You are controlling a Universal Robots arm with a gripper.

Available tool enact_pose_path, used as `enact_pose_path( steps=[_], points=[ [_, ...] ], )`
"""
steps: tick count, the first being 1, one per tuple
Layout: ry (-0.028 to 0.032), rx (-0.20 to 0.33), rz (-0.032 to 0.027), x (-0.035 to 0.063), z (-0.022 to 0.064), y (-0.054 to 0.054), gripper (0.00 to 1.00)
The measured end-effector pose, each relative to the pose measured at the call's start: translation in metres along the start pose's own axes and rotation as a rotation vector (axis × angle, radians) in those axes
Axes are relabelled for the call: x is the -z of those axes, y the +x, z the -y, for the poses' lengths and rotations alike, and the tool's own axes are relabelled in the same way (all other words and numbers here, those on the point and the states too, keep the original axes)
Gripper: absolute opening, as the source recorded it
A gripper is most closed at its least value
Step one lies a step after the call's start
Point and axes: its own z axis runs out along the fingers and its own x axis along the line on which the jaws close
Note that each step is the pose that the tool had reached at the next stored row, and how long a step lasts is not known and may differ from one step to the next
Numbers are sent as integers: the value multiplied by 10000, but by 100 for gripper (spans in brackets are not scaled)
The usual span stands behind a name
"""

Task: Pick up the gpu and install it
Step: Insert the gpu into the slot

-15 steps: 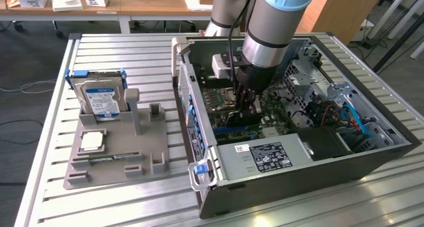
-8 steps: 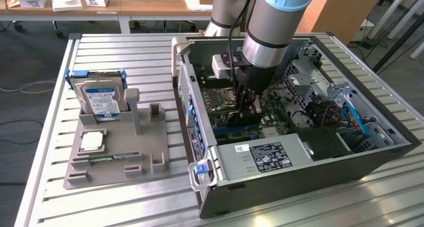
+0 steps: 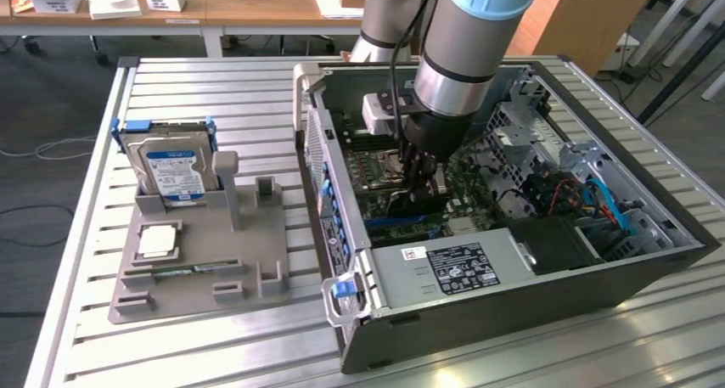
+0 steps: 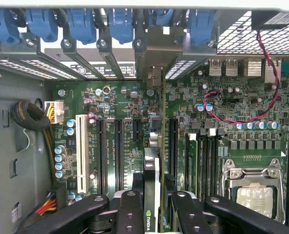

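Note:
My gripper (image 3: 424,174) reaches down inside the open computer case (image 3: 634,278), over the green motherboard (image 3: 379,163). In the wrist view its black fingers (image 4: 129,210) sit on either side of the gpu (image 4: 152,187), a thin dark card seen edge-on with a small green logo. The gripper (image 4: 157,207) is shut on it. The card stands on edge above the motherboard (image 4: 120,97), lined up among the long black expansion slots (image 4: 119,153). Its metal end (image 4: 155,78) is close to the rear slot openings. I cannot tell whether it is seated. In the exterior view the gpu (image 3: 410,206) shows dark below the fingers.
A grey parts holder (image 3: 199,273) on the slatted table carries a blue-labelled hard drive (image 3: 172,171), a square chip (image 3: 155,241) and a memory stick (image 3: 187,270). Inside the case are the power supply (image 3: 453,269), a processor socket (image 4: 254,195), a red-black wire (image 4: 232,116) and blue slot clips (image 4: 121,22).

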Motion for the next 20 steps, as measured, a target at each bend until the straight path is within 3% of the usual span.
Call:
enact_pose_path(
  steps=[20],
  points=[
    [1, 0, 2, 16, 0, 0, 27]
  ],
)
